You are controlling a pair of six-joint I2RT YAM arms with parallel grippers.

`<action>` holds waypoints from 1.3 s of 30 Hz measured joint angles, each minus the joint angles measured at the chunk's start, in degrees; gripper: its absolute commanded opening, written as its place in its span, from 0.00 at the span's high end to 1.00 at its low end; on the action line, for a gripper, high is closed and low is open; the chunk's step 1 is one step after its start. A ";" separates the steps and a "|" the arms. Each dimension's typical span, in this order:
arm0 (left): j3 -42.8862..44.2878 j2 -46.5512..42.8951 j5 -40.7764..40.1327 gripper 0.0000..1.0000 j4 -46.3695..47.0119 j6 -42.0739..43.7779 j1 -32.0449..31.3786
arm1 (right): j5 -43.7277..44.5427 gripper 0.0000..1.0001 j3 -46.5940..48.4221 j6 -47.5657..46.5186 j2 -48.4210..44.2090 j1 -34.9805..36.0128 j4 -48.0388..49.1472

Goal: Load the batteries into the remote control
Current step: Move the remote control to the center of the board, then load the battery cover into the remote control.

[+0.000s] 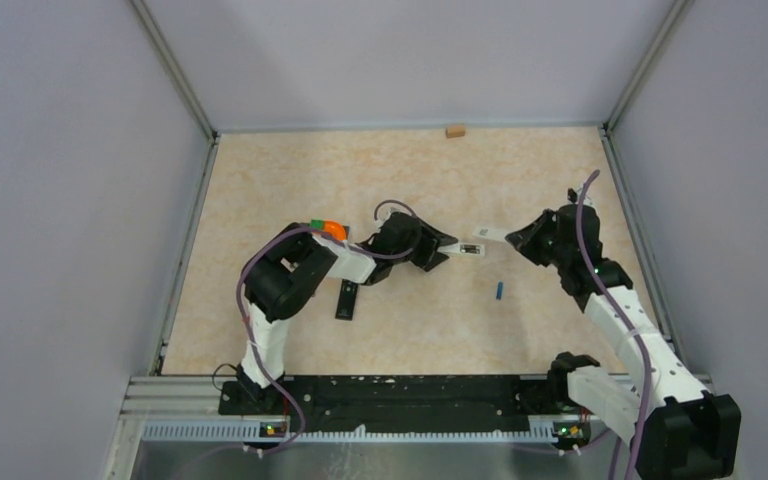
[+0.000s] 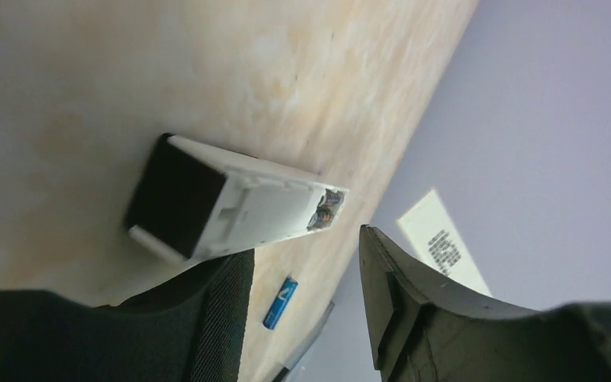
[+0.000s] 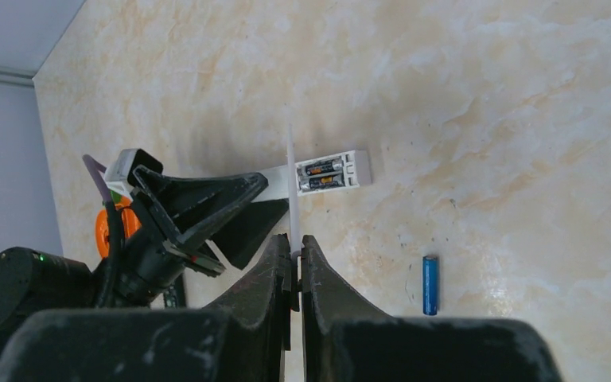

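So the white remote (image 2: 262, 211) looks to be lying on the bench (image 3: 525, 119) mid-scene, back open, with two batteries (image 3: 323, 173) sitting in the bay. A spare blue battery (image 3: 430, 284) lies loose a bit nearer and to the right. My right end effector (image 3: 296, 243) is pinched tight on the thin white cover (image 2: 437, 239), held up beside the open end. The left end effector (image 2: 304, 247) is about half spread at the remote's left end, with nothing between its fingers as far as I can tell. My worry: if the left doesn't pin the remote, pushing the cover on just shoves it along, or the cover goes in crooked and pops a battery out.
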 measured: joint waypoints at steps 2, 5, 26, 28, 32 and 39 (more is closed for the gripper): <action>-0.13 -0.72 -0.50 0.40 -1.11 2.19 1.09 | -1.20 1.00 -0.42 -0.26 0.31 -0.28 0.98; -1.40 -3.06 -0.55 0.34 -2.14 5.75 2.51 | -3.69 1.00 -1.33 -0.39 1.18 -0.68 3.06; -7.74 -20.22 10.78 0.02 -16.98 33.62 17.92 | -26.88 1.00 -3.50 3.80 22.29 -1.36 25.86; -6.99 -18.78 13.62 0.05 -17.03 34.64 18.14 | -27.43 1.00 -3.50 3.82 24.02 -1.36 26.23; -4.90 -16.28 18.10 0.12 -17.00 35.89 18.14 | -27.93 1.00 -3.34 3.82 26.29 -1.36 27.06; -2.95 -13.33 22.27 0.17 -16.50 36.50 18.14 | -27.85 1.00 -3.10 4.24 27.28 -1.36 28.94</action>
